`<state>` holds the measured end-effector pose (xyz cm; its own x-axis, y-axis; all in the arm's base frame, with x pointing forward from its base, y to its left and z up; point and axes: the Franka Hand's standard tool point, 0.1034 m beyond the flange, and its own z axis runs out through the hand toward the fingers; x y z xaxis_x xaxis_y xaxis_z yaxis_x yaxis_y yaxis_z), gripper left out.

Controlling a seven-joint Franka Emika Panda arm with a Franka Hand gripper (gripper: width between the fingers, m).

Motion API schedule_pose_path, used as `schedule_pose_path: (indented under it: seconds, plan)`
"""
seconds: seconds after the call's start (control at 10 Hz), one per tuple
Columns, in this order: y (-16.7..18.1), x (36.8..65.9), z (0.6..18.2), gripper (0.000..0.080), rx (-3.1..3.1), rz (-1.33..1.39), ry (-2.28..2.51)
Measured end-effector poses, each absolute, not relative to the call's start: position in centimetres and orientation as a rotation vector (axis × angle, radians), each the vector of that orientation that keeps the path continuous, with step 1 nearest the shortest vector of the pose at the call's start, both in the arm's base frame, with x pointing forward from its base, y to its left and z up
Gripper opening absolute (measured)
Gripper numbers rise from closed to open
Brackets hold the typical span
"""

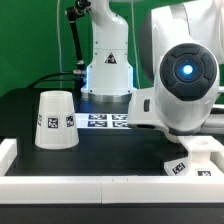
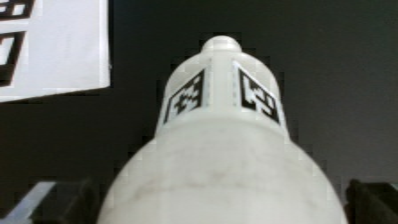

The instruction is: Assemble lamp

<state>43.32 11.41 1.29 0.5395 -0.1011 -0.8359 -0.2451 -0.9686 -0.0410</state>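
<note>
In the wrist view the white bulb (image 2: pixel 214 150) fills the frame, its round body between my gripper's (image 2: pixel 217 205) dark fingers (image 2: pixel 57 205) and its tagged neck pointing away. The gripper looks shut on the bulb, held above the black table. In the exterior view the tapered shade (image 1: pixel 56 120) stands rim-down at the left. The blocky lamp base (image 1: pixel 195 160) lies at the lower right. My gripper and the bulb are hidden behind the glossy arm (image 1: pixel 185 75) there.
The marker board (image 1: pixel 108 121) lies between the shade and the arm; it also shows in the wrist view (image 2: pixel 45 50). A low white wall (image 1: pixel 80 186) borders the table's front and left. The robot's pedestal (image 1: pixel 107 70) stands at the back.
</note>
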Motion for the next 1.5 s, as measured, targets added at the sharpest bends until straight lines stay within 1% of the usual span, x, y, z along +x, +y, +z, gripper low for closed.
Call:
schedule_pose_path:
  seconds: [0.4, 0.5, 1.0, 1.1, 1.2, 1.5]
  plan:
    - [11.5, 43.0, 0.8, 0.0698, -2.619, 1.414, 0.296]
    - [11.4, 43.1, 0.9, 0.0569, -2.619, 1.412, 0.296]
    - [10.7, 43.7, 1.2, 0.0574, -2.614, 1.395, 0.305]
    - [10.3, 44.3, 1.7, 0.0574, -2.609, 1.389, 0.298]
    - [9.9, 45.0, 2.6, 0.0574, -2.597, 1.393, 0.286]
    - [8.0, 48.5, 6.6, 0.0576, -2.57, 1.375, 0.266]
